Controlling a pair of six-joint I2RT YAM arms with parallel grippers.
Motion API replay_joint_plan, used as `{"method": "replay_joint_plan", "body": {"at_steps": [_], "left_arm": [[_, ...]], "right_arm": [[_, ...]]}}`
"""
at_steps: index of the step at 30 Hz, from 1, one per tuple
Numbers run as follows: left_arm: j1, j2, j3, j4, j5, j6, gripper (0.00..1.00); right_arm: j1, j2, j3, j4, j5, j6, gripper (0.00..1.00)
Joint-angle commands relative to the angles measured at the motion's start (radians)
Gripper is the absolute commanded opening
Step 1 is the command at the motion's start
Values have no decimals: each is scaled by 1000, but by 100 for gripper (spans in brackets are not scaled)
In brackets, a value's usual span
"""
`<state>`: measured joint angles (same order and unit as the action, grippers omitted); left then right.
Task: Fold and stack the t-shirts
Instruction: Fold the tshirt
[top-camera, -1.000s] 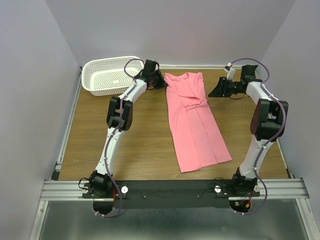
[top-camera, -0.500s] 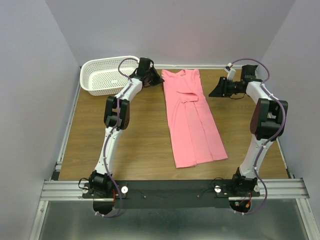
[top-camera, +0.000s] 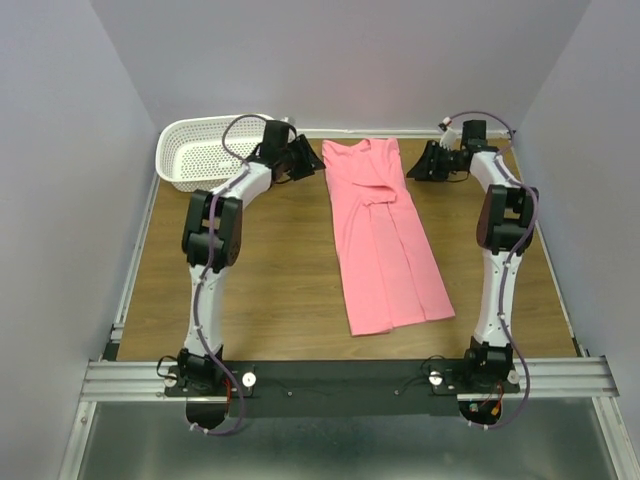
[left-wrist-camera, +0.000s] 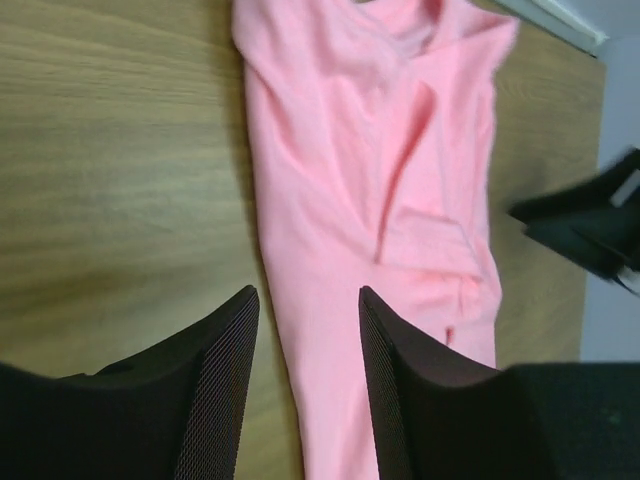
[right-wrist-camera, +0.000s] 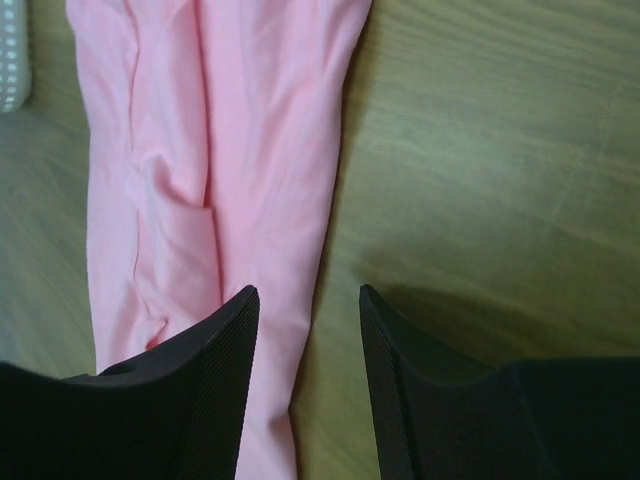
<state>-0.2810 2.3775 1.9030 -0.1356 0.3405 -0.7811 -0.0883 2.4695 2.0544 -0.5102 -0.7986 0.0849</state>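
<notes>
So, the salmon-pink t-shirt (top-camera: 385, 240) lies flat mid-table, folded lengthwise into a long strip w/ the neck end at the far side and the hem angling a bit right toward the front. The surface is a brown wood-grain table (top-camera: 270, 290), w/ pale grey-lilac walls (top-camera: 350, 60) on three sides and a metal rail (top-camera: 340, 378) along the front edge. A white basket (top-camera: 200, 155) sits in the far left corner. At the collar end, the left gripper (top-camera: 308, 160) is just left of the shirt and the right gripper (top-camera: 420, 165) just right of it. Both have fingers spread apart, holding nothing.
</notes>
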Motion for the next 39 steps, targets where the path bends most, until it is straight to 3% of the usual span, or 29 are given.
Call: {"method": "replay_joint_plan", "body": {"at_steps": [1,7,10,12,21,27,32,37,39], "left_arm": [[11,-338,-221,174,-3,141,53],[9,-780,-663,408,-2,187,54],[9,-880,-810,432,8,197,54],[9,-971,-896,436,8,216,54],[11,-1297,-1097,378,-46,272,54],[11,-1449,-1183,327,-48,284,54],[9,-1497,-1265,332,-21,290,56],[-88,-1522,-1289,338,19,350,57],[-171,-1541,-1280,305,-56,426,57]], "right_arm": [[45,91,125,-4,113,133,52],[85,235,295,-2,137,208,47],[87,261,319,-1,163,219,46],[108,266,319,2,203,222,40],[110,224,305,30,375,202,17],[108,233,340,44,429,173,14],[108,238,351,44,441,130,23],[108,139,273,44,515,-30,58],[108,64,190,44,573,-127,66]]}}
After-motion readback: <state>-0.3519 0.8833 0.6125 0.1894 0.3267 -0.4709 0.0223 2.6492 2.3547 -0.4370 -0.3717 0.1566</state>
